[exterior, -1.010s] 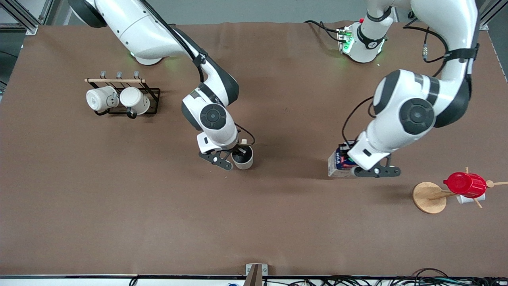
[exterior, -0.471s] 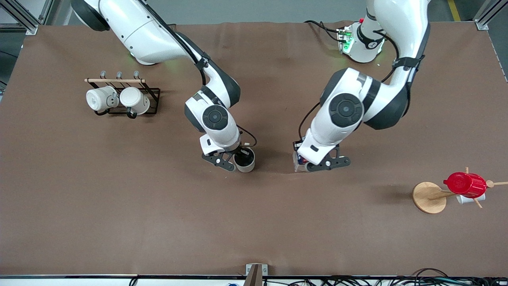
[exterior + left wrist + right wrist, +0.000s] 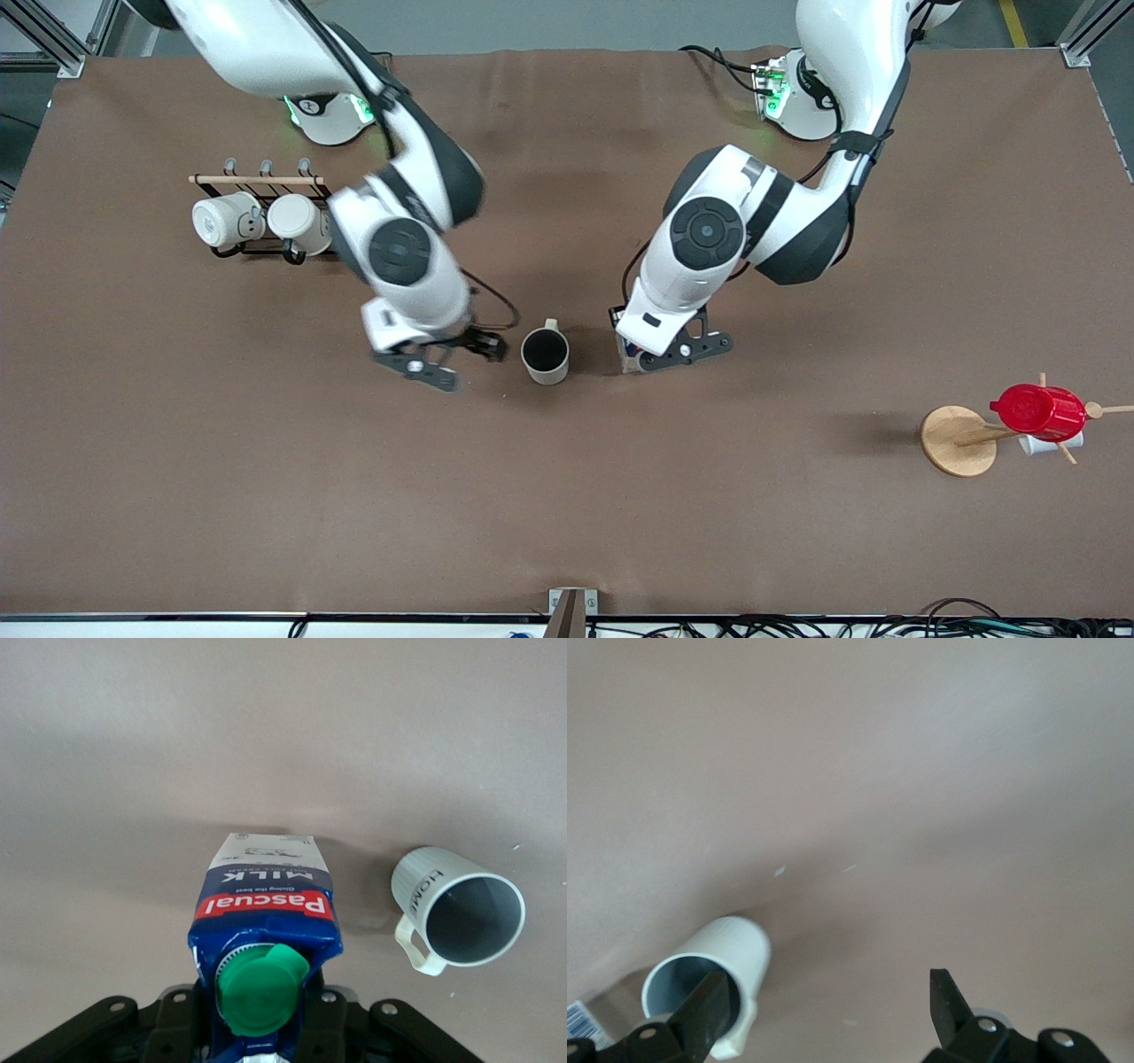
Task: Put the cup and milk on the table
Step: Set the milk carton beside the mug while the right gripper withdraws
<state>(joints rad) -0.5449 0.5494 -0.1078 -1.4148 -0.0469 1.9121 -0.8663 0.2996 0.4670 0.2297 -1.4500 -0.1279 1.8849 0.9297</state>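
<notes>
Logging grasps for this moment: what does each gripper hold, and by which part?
Left gripper grips the milk near its capped top; right gripper holds nothing.

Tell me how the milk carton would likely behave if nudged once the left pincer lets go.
The milk carton is tall on a small base, so a push high up would probably tip it. Its flat sides suggest it would slide or topple rather than roll. The thin board walls may dent under a hard squeeze. The cup stands close beside it, so a fall that way could strike it.
</notes>
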